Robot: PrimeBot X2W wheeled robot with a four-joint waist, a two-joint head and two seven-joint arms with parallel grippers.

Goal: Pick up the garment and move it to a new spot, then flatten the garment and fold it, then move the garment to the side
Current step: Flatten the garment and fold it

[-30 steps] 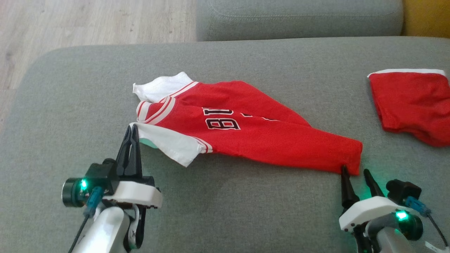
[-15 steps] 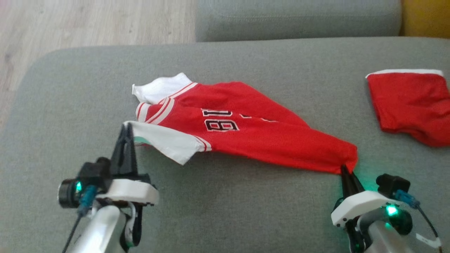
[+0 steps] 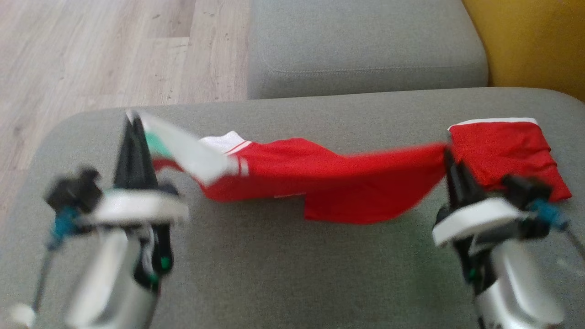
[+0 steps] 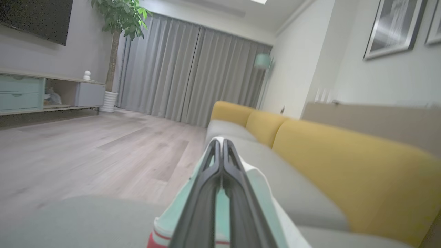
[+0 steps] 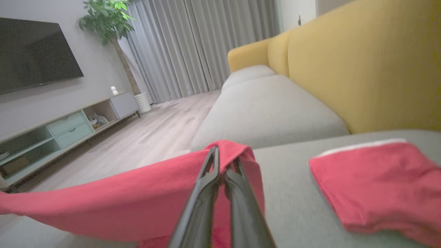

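Note:
The garment (image 3: 320,180) is a red jersey with white sleeves, and it hangs stretched between my two grippers above the grey sofa seat (image 3: 283,274). My left gripper (image 3: 132,121) is shut on the garment's white sleeve end (image 4: 255,179) at the left. My right gripper (image 3: 447,153) is shut on the garment's red hem corner (image 5: 227,146) at the right. The middle of the garment sags down toward the cushion. The head view is blurred by motion.
A second red piece with a white band (image 3: 502,148) lies folded on the seat at the right, close behind my right gripper. Beyond it rise the yellow sofa back (image 3: 534,41) and another grey cushion (image 3: 365,45). Wooden floor (image 3: 91,50) lies past the seat's left edge.
The right gripper closed on the hem corner. Both arms then lifted the garment off the cushion and stretched it out. The head camera tilted, shifting the whole picture.

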